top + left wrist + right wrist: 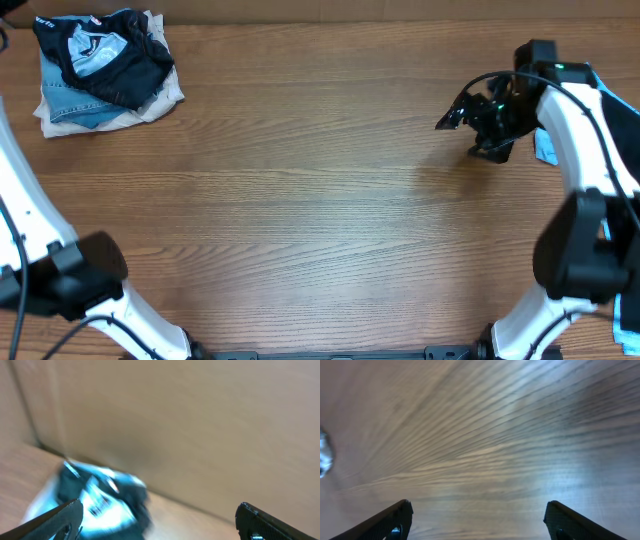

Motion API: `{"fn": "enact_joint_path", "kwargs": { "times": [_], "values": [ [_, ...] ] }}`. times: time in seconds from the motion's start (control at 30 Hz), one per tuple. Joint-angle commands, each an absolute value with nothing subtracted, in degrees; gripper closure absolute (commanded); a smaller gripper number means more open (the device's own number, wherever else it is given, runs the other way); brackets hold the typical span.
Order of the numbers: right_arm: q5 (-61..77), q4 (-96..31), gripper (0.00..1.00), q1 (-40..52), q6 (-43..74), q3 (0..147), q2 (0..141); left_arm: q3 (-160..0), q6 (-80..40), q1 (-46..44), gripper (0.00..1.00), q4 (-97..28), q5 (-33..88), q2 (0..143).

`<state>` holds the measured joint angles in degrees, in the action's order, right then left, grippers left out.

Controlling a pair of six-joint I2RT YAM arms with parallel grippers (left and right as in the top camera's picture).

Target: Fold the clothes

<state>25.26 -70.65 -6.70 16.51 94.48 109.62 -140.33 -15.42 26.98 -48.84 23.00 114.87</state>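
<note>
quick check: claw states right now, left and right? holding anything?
Left claw: open, holding nothing; the black-and-light-blue soft garment lies beyond it.
Right claw: open, holding nothing, above the brown wooden table.

The table (300,200) is brown wood with a fine straight grain and a smooth, low-sheen finish. At its far left corner lies soft cloth: a slightly shiny black-and-light-blue garment (105,55) on blue denim-like fabric (70,108) and matt cream fabric (168,98). The right arm (575,130) has a glossy white plastic shell. The right gripper (479,510) has black, faintly shiny fingers (390,521).
</note>
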Motion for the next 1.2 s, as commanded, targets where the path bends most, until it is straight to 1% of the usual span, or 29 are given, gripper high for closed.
{"fn": "enact_joint_path", "kwargs": {
  "times": [0.0, 0.17, 0.33, 0.4, 0.5, 0.63, 0.7, 0.77, 0.9, 1.03, 1.17],
  "values": [
    [25.63, -72.16, 0.11, -6.42, 16.69, 96.88, 98.98, -140.86, -16.97, 27.0, 0.0, -54.61, 34.13, 110.19],
    [25.56, -77.45, 0.1, -5.06, 16.01, 96.82, 89.65, -140.86, -10.07, 26.89, 0.0, -67.26, 37.76, 105.21],
    [22.09, -81.28, 0.1, 0.3, 16.16, 96.73, 83.79, -140.84, -3.07, 24.51, 0.0, -79.26, 37.5, 102.43],
    [18.79, -82.54, 0.11, 3.44, 17.12, 96.73, 81.8, -140.84, -0.91, 22.55, 0.0, -83.29, 36.27, 101.84],
    [11.42, -84.58, 0.1, 7.25, 21.56, 96.73, 78.87, -140.84, -0.78, 19.53, 0.0, -87.79, 32.64, 101.65],
    [1.72, -88.97, 0.1, 9.1, 27.57, 96.73, 73.1, -140.84, 0.27, 16.86, 0.0, -92.07, 28.29, 101.45],
    [-0.08, -90.41, 0.1, 9.1, 27.81, 96.73, 69.54, -140.79, 0.45, 15.7, 0.0, -93.76, 26.65, 101.01],
    [-1.08, -90.98, 0.1, 9.1, 28.16, 96.4, 64.64, -140.79, 3.09, 14.31, 0.0, -95.39, 26.33, 99.72],
    [-3.55, -90.74, 0.1, 9.1, 28.49, 92.88, 58.08, -139.37, 3.22, 12.43, 0.0, -96.71, 24.43, 96.73],
    [-9.19, -88.68, 0.1, 9.1, 33.36, 85.69, 51.29, -133.51, 2.5, 9.3, 0.0, -95.7, 20.36, 91.81],
    [-9.96, -81.97, 0.1, 9.1, 34.81, 76.05, 44.71, -122.34, 2.57, 6.2, 0.0, -91.02, 20.18, 85.58]
  ]
}}
